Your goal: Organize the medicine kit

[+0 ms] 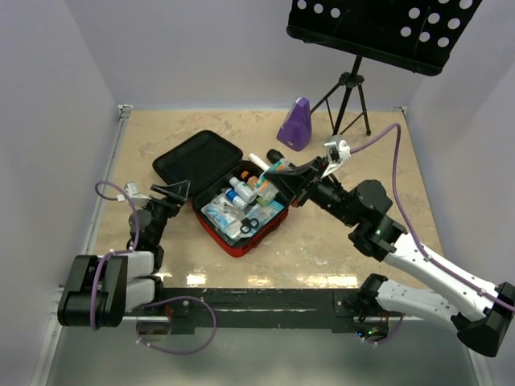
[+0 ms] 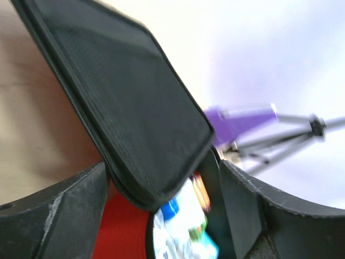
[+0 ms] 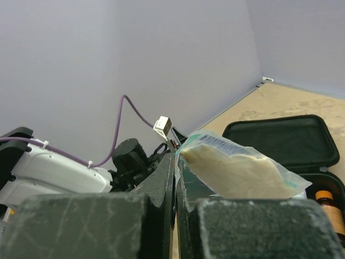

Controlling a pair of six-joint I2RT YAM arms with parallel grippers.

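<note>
Two grippers work at the medicine kit [image 1: 197, 161], which lies open in the middle of the table [image 1: 338, 241], its black-lined lid tipped back toward the far left and its red base crowded with bottles and packets. The right gripper [image 1: 282, 180] has its fingers pressed together on the edge of a clear packet [image 3: 237, 170] with a cream-coloured pad inside, and holds it over the base's far right corner, probably so it can be laid in among the rest. The left gripper [image 1: 171, 190] sits at the lid's near left edge with its jaws spread and the rim between them; its wrist view is blurred, so I cannot say whether a finger touches the fabric. It is likely placed there to grip the lid and raise it toward closing. An amber bottle [image 3: 329, 208] lies just below the packet's end, and a lowering move should avoid it
</note>
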